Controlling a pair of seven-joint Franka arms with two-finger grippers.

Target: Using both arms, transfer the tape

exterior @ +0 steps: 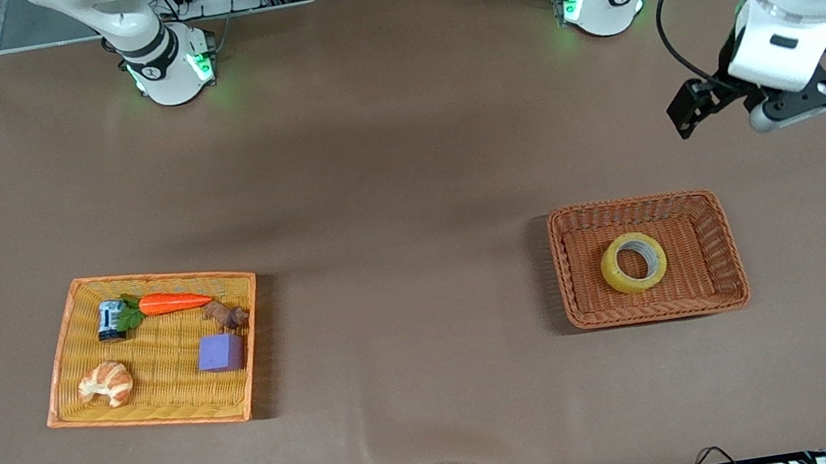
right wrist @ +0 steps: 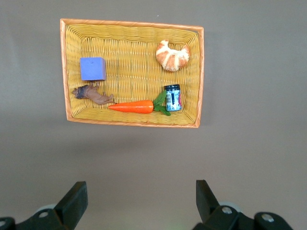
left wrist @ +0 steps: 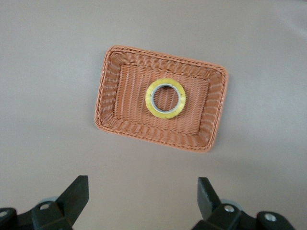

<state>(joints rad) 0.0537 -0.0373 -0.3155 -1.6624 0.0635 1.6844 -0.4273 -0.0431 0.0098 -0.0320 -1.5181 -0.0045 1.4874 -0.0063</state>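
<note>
Brown tabletop (exterior: pixel 400 144), both arm bases along its far edge. Tape (exterior: pixel 634 262) lay flat in the middle of the reddish-brown wicker basket (exterior: pixel 727 250) toward the left arm's end, ring hole up, grey-white core visible, nothing touching it. Left gripper (left wrist: pixel 143 201) was up in the air over bare tabletop at that end, jaws wide apart, empty; basket and tape both showed in its wrist view. Right gripper (right wrist: pixel 142 201) sat at the right arm's end, mostly out of the front view, over bare tabletop, jaws wide apart, empty. Yellow wicker tray (exterior: pixel 63 358) toward the right arm's end held a carrot (exterior: pixel 174 302), a small jar (exterior: pixel 110 320) on its side touching the carrot's leaves, a brown figure (exterior: pixel 227 315) just beside the carrot's tip, a purple cube (exterior: pixel 221 352) next to the figure and nearer the front camera, and a croissant (exterior: pixel 106 383) in the near corner. Tray and basket well apart.
</note>
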